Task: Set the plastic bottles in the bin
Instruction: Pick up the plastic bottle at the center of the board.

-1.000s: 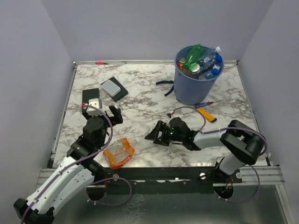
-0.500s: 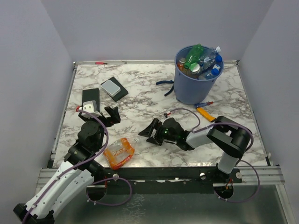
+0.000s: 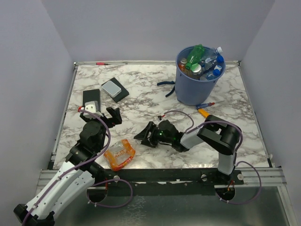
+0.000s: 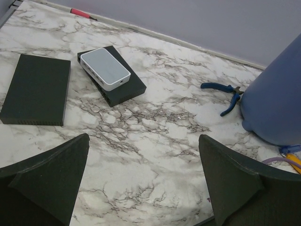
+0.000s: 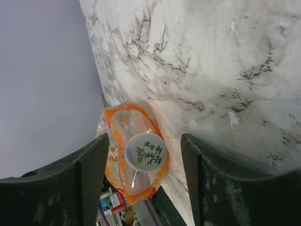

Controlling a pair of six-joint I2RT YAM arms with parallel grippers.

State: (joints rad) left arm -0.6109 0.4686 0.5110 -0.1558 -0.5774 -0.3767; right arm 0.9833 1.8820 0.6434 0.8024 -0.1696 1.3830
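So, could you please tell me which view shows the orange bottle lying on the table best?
The right wrist view: the orange bottle sits close and central, cap towards the camera. The top external view shows it small near the front edge; the left wrist view misses it.

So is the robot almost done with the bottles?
Nearly. Done: the bin is packed with bottles. In hand: the right gripper is open and lined up with the cap of an orange bottle lying on the table, not gripping it. Left: grab that one and drop it in. The left gripper is open and empty.
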